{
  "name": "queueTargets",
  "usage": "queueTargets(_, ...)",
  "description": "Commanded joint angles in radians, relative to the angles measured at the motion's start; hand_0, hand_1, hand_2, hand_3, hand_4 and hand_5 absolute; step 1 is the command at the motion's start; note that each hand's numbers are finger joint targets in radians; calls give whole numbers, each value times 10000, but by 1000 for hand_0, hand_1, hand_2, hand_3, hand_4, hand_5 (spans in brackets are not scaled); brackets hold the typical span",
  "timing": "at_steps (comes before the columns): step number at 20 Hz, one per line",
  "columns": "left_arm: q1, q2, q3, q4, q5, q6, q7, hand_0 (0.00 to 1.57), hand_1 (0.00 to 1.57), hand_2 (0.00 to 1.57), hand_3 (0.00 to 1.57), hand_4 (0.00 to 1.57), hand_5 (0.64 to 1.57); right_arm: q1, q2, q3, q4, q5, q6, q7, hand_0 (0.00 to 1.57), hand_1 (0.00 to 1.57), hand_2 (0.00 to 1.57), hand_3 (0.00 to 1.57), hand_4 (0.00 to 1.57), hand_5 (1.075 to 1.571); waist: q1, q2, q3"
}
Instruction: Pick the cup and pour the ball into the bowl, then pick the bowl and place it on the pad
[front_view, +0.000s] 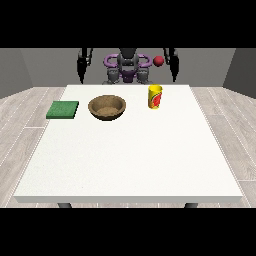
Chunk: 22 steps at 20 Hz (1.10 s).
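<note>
The robot stands at the far side of the large white tabletop (125, 150) with both arms hanging straight down at its sides, behind the far edge and not reaching over the surface at all. The hand at the view's left (81, 75) dangles dark and narrow beside the torso, and the hand at the view's right (174, 74) hangs the same way on the other side; from where I stand they are too small and dark for me to tell whether they are spread or closed, and neither one touches anything. A small red ball (158, 61) shows up high near the arm at the view's right, just beside it and above the level of the tabletop; I cannot tell what it rests on, if anything. On the tabletop, towards the far edge, a yellow cylindrical cup with a red mark on its side (155, 96) stands upright, right of centre. To its left, near but apart from it, sits a round brown wooden bowl (107, 107), upright with its hollow facing up. Further left again, just beside the bowl but not touching it, a flat green square pad (63, 110) lies close to the tabletop's left edge. The three things form a rough row along the far part of the surface, well apart from both hanging hands.
</note>
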Motion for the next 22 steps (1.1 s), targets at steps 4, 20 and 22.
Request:
queueTargets(4,-113,366,102,-885,108,-107,719,0,0,0,0,0,1557,-108,-321,-104,-875,-87,42,726,0,0,0,0,0,1569,-18,-2387,-88)
queueTargets(20,-895,813,2282,-848,2386,-1301,26,0,0,0,0,0,1539,-120,-1229,-2160,-1193,-2576,2143,392,0,0,0,0,0,1569,-361,-492,-107)
queueTargets(22,-1605,907,2500,-172,2226,-1180,-596,0,0,0,0,0,1528,-667,-1052,-2084,-1039,-2341,1872,-111,0,0,0,0,0,1570,-548,165,-109)
